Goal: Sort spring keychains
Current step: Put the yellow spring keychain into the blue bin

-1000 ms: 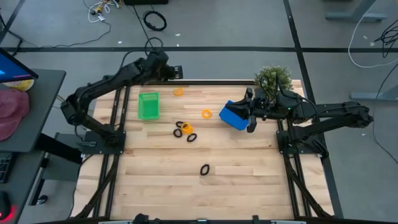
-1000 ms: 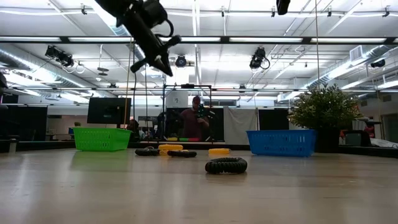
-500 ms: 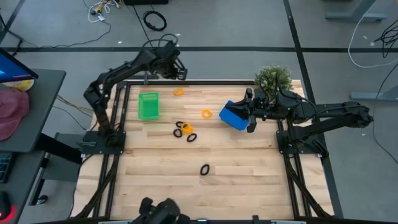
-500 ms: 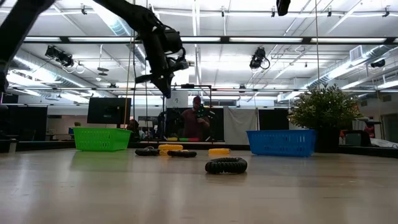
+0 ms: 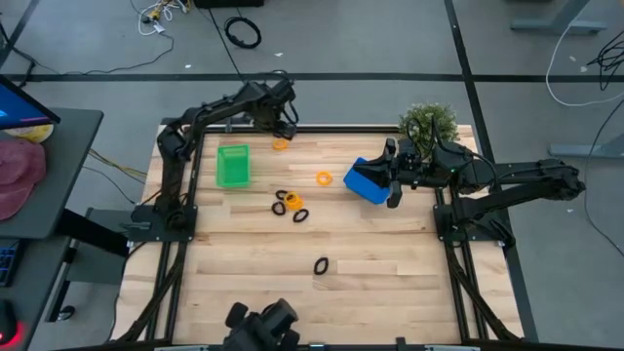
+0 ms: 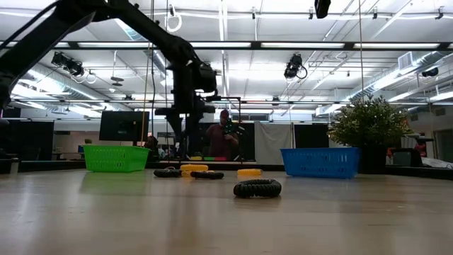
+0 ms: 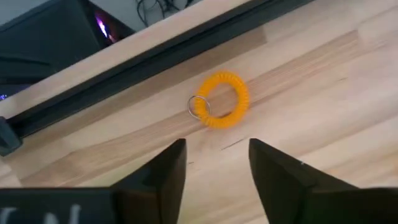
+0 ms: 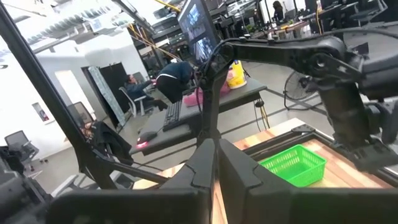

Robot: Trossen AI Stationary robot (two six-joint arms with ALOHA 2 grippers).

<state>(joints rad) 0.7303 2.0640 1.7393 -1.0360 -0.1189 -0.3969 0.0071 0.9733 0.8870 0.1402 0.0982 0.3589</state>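
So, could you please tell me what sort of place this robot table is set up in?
Most likely a robotics lab or open workshop. Beyond the wooden table there are exposed ceiling lights, a desk with monitors where a person sits, and loose cables on the bare floor.

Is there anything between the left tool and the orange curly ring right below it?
No. In the left wrist view only bare wood lies between the open left tool and the orange ring.
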